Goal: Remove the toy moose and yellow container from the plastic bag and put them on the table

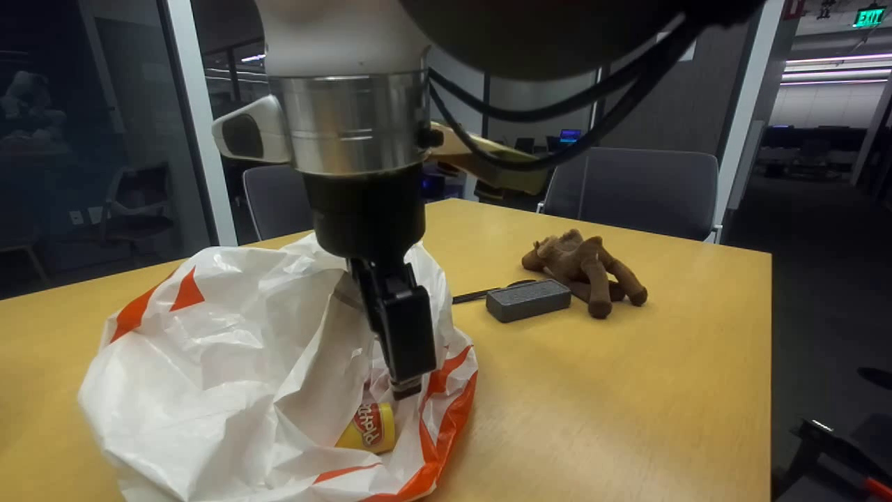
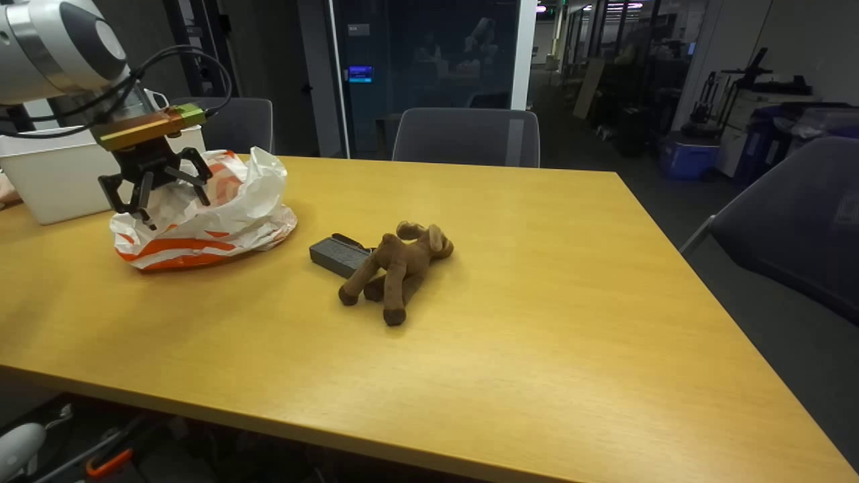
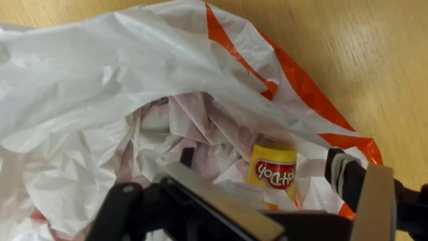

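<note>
Probable step: retrieving item 2 of 2. Toy moose [image 2: 401, 260], on the surface [image 2: 550, 322]; yellow container [image 3: 272, 165], inside the plastic bag [image 1: 230, 376]. Tool [image 2: 179, 215], spread and empty, should descend astride the yellow container and close.

The white arm [image 1: 334, 42] extends over the bench [image 2: 537, 335], its silver wrist [image 1: 348, 125] close to vertical. In an exterior view the black hand [image 2: 179, 215] hangs pointing downward, inward of the bench's near edge and well apart from the far right corner. In the wrist view the two fingers [image 3: 227, 204] stand spread, a wide gap between them.
</note>
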Robot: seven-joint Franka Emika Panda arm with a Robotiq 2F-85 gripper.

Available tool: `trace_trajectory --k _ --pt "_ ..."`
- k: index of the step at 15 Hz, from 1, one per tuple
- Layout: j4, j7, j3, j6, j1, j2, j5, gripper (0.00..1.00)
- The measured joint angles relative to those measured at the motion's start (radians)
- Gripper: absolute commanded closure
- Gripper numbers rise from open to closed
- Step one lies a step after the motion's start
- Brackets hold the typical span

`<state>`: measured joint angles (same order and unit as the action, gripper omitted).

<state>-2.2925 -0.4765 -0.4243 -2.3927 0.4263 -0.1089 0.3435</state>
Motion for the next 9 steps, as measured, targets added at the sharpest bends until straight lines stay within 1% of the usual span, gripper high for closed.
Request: trace_trajectory --k 5,9 --pt "0.009 -0.044 0.003 -0.083 -0.027 -0.062 -0.028 0.00" --pt "0.009 -0.099 -0.001 -0.098 -0.051 -0.081 -0.130 0.00"
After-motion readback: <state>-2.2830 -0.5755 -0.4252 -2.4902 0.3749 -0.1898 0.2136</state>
